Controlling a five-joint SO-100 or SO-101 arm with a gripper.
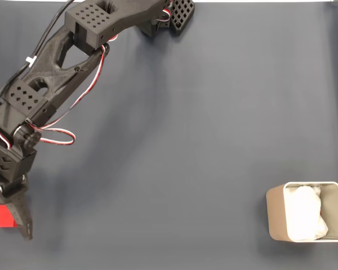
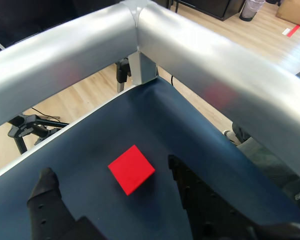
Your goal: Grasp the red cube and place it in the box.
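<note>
The red cube (image 1: 1,216) lies on the dark mat at the far left edge of the fixed view, partly covered by the black arm. In the wrist view the red cube (image 2: 131,169) rests flat between the two black fingers, near their tips and touching neither. My gripper (image 2: 110,166) is open and low over the mat; in the fixed view the gripper (image 1: 8,230) straddles the cube, with one finger (image 1: 23,222) just right of it. The beige box (image 1: 276,216) with white lining stands far away at the lower right.
In the wrist view, two silver frame bars (image 2: 140,30) meet at a corner post just beyond the cube, and the mat's edges (image 2: 200,125) lie close on both sides. The arm's base (image 1: 174,17) sits at the top of the fixed view.
</note>
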